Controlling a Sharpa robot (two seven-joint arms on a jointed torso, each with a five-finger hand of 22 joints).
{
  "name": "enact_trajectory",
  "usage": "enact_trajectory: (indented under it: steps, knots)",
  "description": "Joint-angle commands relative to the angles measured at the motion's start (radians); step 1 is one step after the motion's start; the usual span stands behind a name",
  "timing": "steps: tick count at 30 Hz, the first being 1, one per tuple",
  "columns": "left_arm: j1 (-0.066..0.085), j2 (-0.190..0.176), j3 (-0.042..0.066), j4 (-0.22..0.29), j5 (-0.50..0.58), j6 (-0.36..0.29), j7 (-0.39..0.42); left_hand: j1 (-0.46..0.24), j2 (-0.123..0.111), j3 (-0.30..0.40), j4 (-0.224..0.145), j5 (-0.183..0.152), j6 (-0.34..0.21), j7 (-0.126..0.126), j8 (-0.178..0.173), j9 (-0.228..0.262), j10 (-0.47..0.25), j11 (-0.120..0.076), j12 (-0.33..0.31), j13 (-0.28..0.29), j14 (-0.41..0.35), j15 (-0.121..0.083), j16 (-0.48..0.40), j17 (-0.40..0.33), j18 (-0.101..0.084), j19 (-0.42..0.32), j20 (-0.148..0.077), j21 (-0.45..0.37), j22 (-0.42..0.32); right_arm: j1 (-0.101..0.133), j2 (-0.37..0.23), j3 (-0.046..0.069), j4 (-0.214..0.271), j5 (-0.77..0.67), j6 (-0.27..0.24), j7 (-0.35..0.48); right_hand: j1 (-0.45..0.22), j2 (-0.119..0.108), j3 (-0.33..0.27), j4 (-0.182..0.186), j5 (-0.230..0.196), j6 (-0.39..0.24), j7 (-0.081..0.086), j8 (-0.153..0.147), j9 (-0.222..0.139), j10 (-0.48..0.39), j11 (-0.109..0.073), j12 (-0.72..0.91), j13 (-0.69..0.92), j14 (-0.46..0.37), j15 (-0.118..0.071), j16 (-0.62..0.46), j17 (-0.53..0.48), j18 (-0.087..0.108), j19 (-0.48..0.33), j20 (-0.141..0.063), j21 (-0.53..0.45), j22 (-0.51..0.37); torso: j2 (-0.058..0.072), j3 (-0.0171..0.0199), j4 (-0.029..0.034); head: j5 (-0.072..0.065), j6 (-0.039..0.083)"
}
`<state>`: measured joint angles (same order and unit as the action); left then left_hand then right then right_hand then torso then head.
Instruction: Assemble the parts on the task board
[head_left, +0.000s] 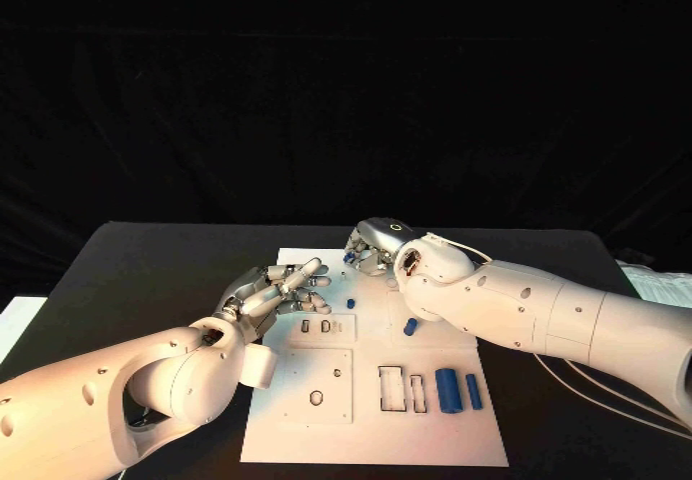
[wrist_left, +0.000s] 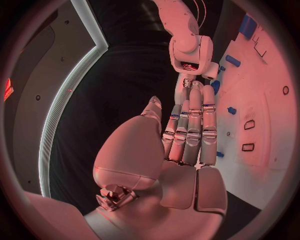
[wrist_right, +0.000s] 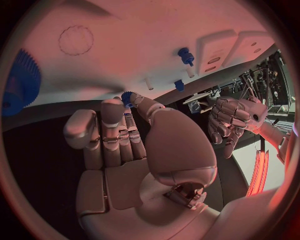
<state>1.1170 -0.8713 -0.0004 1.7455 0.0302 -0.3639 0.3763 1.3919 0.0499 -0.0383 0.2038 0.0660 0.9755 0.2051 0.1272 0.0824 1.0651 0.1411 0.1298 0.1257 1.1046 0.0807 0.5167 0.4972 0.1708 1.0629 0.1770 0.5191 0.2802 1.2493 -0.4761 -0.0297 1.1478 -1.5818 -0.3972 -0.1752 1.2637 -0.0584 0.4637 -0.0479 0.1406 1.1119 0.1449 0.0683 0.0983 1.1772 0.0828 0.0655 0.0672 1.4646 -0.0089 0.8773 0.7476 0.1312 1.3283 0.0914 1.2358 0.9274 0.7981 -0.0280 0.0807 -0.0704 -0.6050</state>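
Right hand (head_left: 378, 243) — on small blue gear (wrist_right: 127, 96)

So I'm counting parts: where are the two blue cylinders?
In the head view, the blue cylinders lie side by side near the board's near right corner, beside two rectangular slots.

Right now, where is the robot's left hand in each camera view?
Head view: the left hand is left of centre, over the task board's left edge.
Left wrist view: mid-circle, fingers stretched out beside the board.
Right wrist view: beyond the board's edge, fingers curled.
Shared landmark: the white task board.
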Motion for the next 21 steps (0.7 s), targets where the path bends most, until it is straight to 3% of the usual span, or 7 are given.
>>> enact_trajectory:
  steps: [1,5,11,13,18,21]
  knots:
    - [0.003,0.002,0.001,0.001,0.001,0.023,0.008,0.004,0.009,-0.001,-0.002,0.006,-0.005,0.004,-0.004,0.001,-0.003,0.005,-0.005,0.002,-0.008,-0.002,-0.007,-0.001,0.008,-0.007,0.001,-0.002,0.002,-0.001,0.002,-0.002,-0.004,-0.014,0.037,-0.022,-0.006,-0.008,0.0,0.007,-0.008,-0.012,0.0,-0.005,-0.001,-0.012,0.0,-0.004,-0.002,-0.008,0.001,-0.009,-0.004,-0.011,-0.01,-0.001,-0.006,-0.004,0.0,-0.0003,-0.0002,0.0,0.0]
    - [0.004,0.001,0.001,0.0,0.001,0.024,0.006,0.004,0.009,-0.001,-0.002,0.006,-0.005,0.004,-0.004,0.001,-0.003,0.005,-0.005,0.002,-0.008,-0.002,-0.007,-0.001,0.008,-0.007,0.001,-0.002,0.002,-0.001,0.003,-0.002,-0.003,-0.014,0.034,-0.021,-0.006,-0.016,0.002,0.012,-0.009,-0.042,0.008,-0.008,-0.007,-0.041,0.008,-0.005,-0.003,-0.015,0.007,-0.03,-0.028,-0.006,-0.025,0.004,-0.021,-0.032,0.001,0.0,-0.0008,0.0,0.0]
    - [0.006,0.001,0.001,-0.001,0.001,0.018,0.007,0.005,0.009,-0.001,-0.003,0.006,-0.006,0.004,-0.005,0.001,-0.004,0.005,-0.005,0.002,-0.007,-0.003,-0.007,-0.001,0.008,-0.008,0.001,-0.002,0.002,0.0,0.0,-0.002,0.002,-0.011,0.04,-0.022,0.002,-0.041,-0.025,0.018,-0.021,-0.179,0.021,-0.007,-0.033,-0.164,0.025,-0.002,-0.002,-0.034,0.021,-0.097,-0.104,0.01,-0.068,0.018,-0.077,-0.122,0.001,0.0001,-0.0003,0.003,-0.003]
    - [0.006,0.001,0.001,-0.002,0.001,0.015,0.009,0.005,0.008,-0.002,-0.004,0.006,-0.008,0.004,-0.006,0.001,-0.006,0.005,-0.006,0.001,-0.007,-0.002,-0.006,-0.001,0.008,-0.008,0.001,-0.001,0.002,0.0,-0.004,-0.002,0.007,-0.01,0.033,-0.02,0.006,-0.042,-0.031,0.017,-0.022,-0.191,0.019,-0.008,-0.033,-0.171,0.025,-0.001,-0.002,-0.034,0.021,-0.102,-0.111,0.011,-0.07,0.019,-0.082,-0.129,0.001,0.0008,-0.0006,0.004,-0.003]
    - [0.006,0.0,0.001,-0.005,0.001,0.016,0.01,0.006,0.008,-0.002,-0.004,0.006,-0.01,0.004,-0.007,0.0,-0.008,0.006,-0.007,0.001,-0.006,-0.002,-0.006,-0.001,0.008,-0.009,0.002,-0.001,0.003,0.0,-0.051,-0.001,0.059,0.0,-0.016,-0.01,0.013,-0.037,-0.037,0.019,-0.014,-0.181,0.023,-0.002,-0.03,-0.149,0.024,0.013,0.003,-0.033,0.02,-0.104,-0.114,0.011,-0.067,0.018,-0.082,-0.129,0.001,0.001,-0.0013,0.004,-0.001]
    - [0.006,-0.001,0.001,-0.01,0.002,0.018,0.01,0.006,0.009,-0.002,-0.005,0.006,-0.011,0.004,-0.007,0.0,-0.009,0.006,-0.008,0.001,-0.006,-0.002,-0.006,-0.001,0.008,-0.009,0.002,-0.001,0.003,0.0,-0.109,0.004,0.123,0.014,-0.045,-0.008,0.017,-0.03,-0.033,0.024,-0.001,-0.166,0.015,0.001,-0.027,-0.037,0.006,0.069,0.026,-0.018,0.008,-0.064,-0.074,0.002,-0.038,0.011,-0.049,-0.075,-0.001,0.0012,-0.0025,0.003,-0.001]
